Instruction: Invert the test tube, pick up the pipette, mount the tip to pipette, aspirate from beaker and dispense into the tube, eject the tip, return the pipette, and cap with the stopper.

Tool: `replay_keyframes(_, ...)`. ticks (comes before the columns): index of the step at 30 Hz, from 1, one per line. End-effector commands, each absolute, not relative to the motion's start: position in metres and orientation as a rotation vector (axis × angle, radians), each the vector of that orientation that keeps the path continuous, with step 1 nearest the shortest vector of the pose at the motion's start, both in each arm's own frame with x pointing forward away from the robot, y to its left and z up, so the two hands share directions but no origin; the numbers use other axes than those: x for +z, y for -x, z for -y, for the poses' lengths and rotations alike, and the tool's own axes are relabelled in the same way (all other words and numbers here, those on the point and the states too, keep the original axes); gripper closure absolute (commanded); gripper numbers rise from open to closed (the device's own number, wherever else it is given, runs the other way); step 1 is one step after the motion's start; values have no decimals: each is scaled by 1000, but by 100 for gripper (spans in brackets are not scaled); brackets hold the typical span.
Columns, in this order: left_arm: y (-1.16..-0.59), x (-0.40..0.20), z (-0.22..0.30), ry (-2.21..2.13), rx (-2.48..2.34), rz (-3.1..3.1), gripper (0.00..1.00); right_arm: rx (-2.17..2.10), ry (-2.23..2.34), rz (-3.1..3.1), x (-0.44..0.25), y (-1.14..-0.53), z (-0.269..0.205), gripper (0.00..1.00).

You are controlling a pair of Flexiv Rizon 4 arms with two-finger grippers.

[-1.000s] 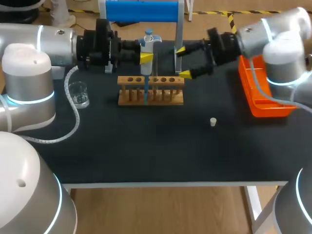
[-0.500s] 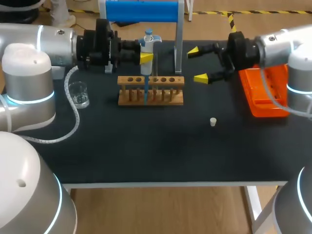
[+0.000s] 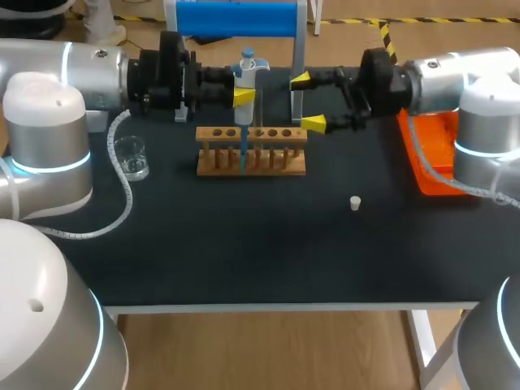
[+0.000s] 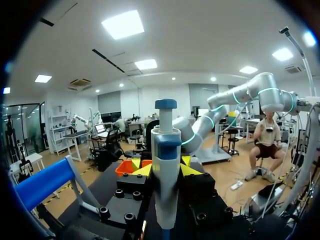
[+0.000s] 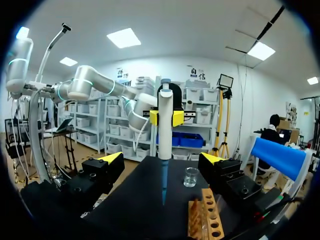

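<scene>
left arm holds the pipette over the rack while the right one waits open

the left gripper (image 3: 242, 96) is clamped on the pipette (image 3: 248, 69) from both sides and holds it upright, so its blue tip (image 3: 242, 154) points straight down at the wooden rack (image 3: 280, 162). that pose likely suits dispensing, though how deep the tip reaches i cannot tell. the right gripper (image 3: 307, 101) hangs by the rack's far right end, fingers spread wide with nothing between them, probably placed to help with the next step. the beaker (image 3: 131, 157) stands left of the rack, well apart. the stopper (image 3: 355, 203) lies on the table (image 3: 244, 244), nearer and to the right, so capping is not yet done.
</scene>
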State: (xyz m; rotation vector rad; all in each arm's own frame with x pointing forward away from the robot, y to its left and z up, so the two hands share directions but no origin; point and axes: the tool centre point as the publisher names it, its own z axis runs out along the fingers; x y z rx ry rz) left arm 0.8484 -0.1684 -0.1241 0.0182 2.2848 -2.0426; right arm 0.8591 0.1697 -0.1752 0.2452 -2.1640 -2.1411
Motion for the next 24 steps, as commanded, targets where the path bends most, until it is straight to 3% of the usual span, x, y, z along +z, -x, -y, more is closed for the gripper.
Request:
replay_keyframes(1, -848, -125, 169, -18, -2045, -2278, 100, -2110, -187, 2164, -176, -859, -184, 0)
replay_keyframes(24, -848, -125, 169, -18, -2045, -2278, 100, -2152, -85, 2204, -182, -845, -234, 0)
